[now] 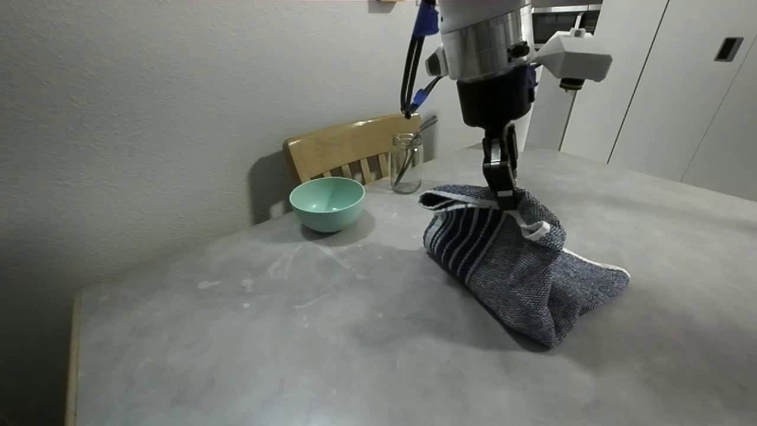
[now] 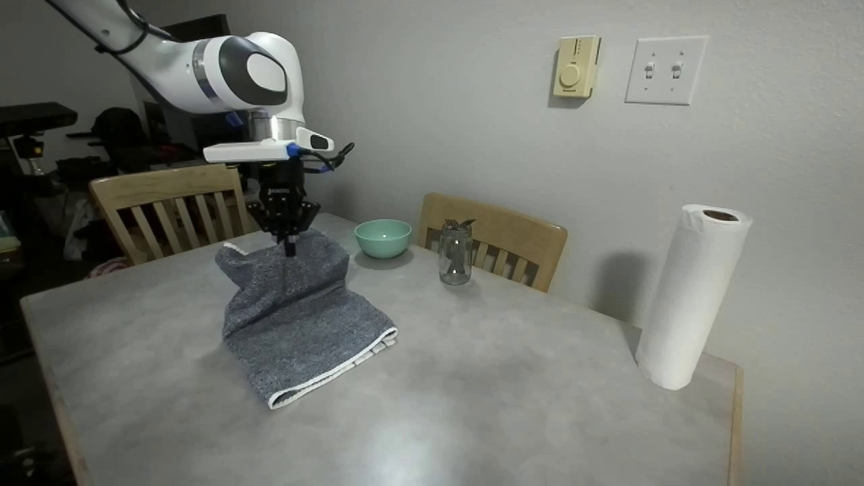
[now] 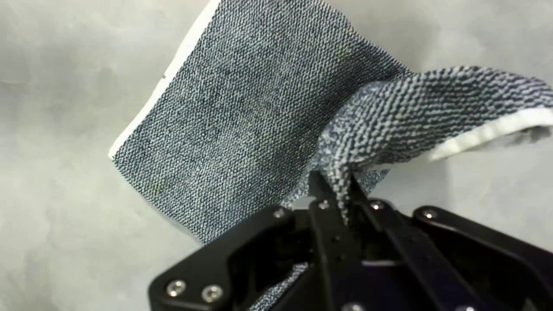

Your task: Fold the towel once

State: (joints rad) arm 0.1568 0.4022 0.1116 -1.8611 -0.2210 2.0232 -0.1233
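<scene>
One claw point(image 3: 338, 186), one pinched towel point(image 3: 242, 116), two chairs point(image 2: 499, 219)

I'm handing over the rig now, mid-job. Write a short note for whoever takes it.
Gripper: shut on a pinched ridge of the towel.
Towel: on the table, humped under the gripper, with another part spread flat. Teal bowl and glass jar stand apart from it.
Done: towel gripped and partly raised. Two white edges lie close at one end, so it may be doubled there; I can't tell whether the fold is complete.
Left: probably lay the held part down, open the gripper, back away, check the fold.
</scene>
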